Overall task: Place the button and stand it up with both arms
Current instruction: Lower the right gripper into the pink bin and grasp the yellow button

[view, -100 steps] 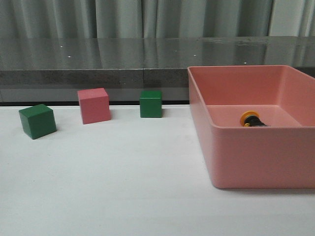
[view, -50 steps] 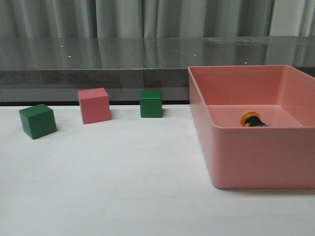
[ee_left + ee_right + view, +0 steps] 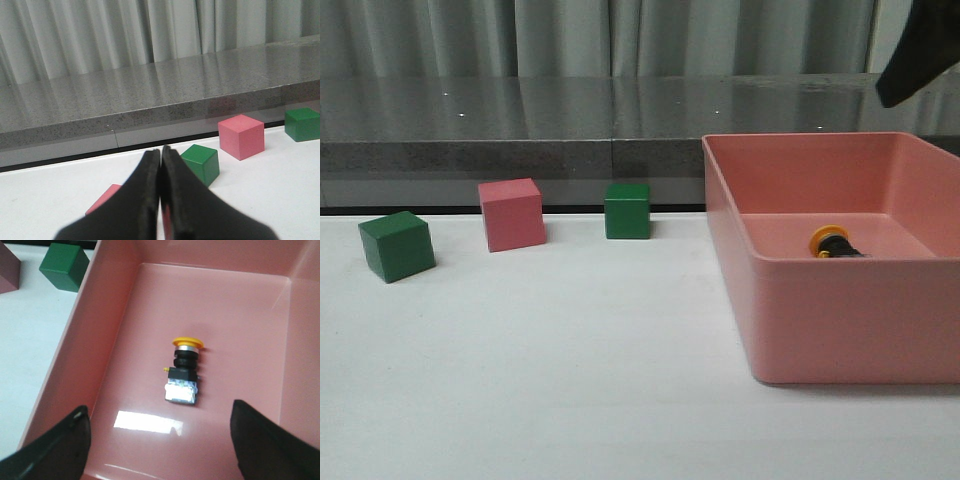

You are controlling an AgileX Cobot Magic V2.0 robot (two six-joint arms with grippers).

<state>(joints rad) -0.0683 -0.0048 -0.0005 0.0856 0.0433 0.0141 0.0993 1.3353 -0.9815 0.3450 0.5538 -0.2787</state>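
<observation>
Lying on its side on the floor of the pink bin [image 3: 840, 320], the button [image 3: 184, 371] is seen with its yellow cap [image 3: 188, 343] turned toward the bin's far wall and its blue-and-clear base block [image 3: 181, 392] toward the near wall. Nothing else is seen in the bin. In the front view only the yellow cap and a little of the black body [image 3: 832, 243] are shown above the near wall. The bin is placed at the right of the white surface [image 3: 570, 380].

The right gripper [image 3: 160, 440] is held above the bin, its fingers [image 3: 55, 445] spread wide, with the button between them in the wrist view and not touched. A dark part of the right arm [image 3: 920, 50] is seen at the upper right of the front view.

The left gripper [image 3: 161, 170] is seen with its fingers [image 3: 145, 195] pressed together and nothing gripped between them.

To the left of the bin, three cubes are set apart on the surface: a green cube [image 3: 627, 210] nearest the bin, a pink cube [image 3: 511, 214] beside it, and another green cube [image 3: 396, 245] farthest left. A flat pink object [image 3: 102, 199] is partly hidden behind the left fingers.
</observation>
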